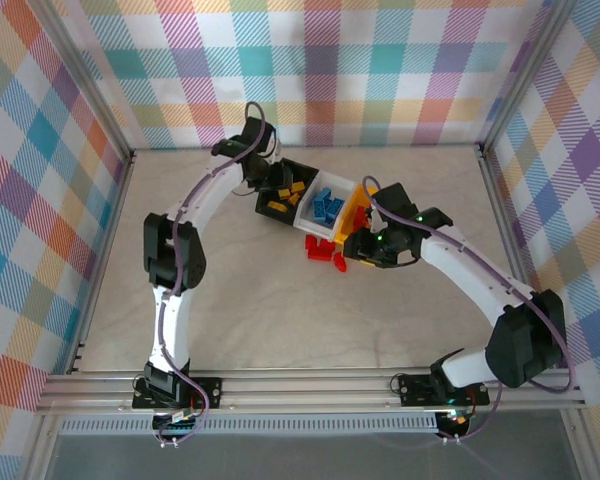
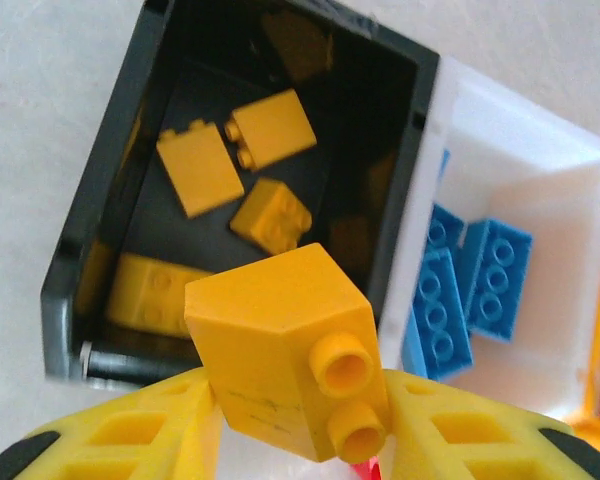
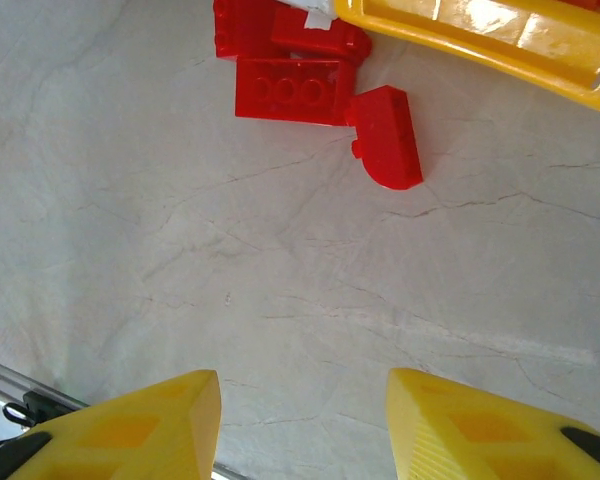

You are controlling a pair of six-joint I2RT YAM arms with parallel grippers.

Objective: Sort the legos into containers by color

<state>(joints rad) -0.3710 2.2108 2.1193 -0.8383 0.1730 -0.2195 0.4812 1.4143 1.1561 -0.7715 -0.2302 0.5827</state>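
Observation:
My left gripper (image 2: 295,420) is opening around a yellow lego (image 2: 270,340), which hangs over the near edge of the black container (image 2: 110,150). Several yellow legos (image 2: 270,215) lie inside that container. Beside it, the white container (image 2: 520,150) holds blue legos (image 2: 470,280). From above, the left gripper (image 1: 277,188) sits over the black container (image 1: 272,212), next to the white one (image 1: 308,222) and the yellow one (image 1: 358,212). My right gripper (image 3: 302,410) is open and empty above bare table, a short way from several red legos (image 3: 290,90) beside the yellow container (image 3: 500,35).
The three containers stand side by side in a slanted row at mid table. A cluster of red legos (image 1: 325,250) lies just in front of them, close to the right gripper (image 1: 355,245). Checked walls close in the table on three sides.

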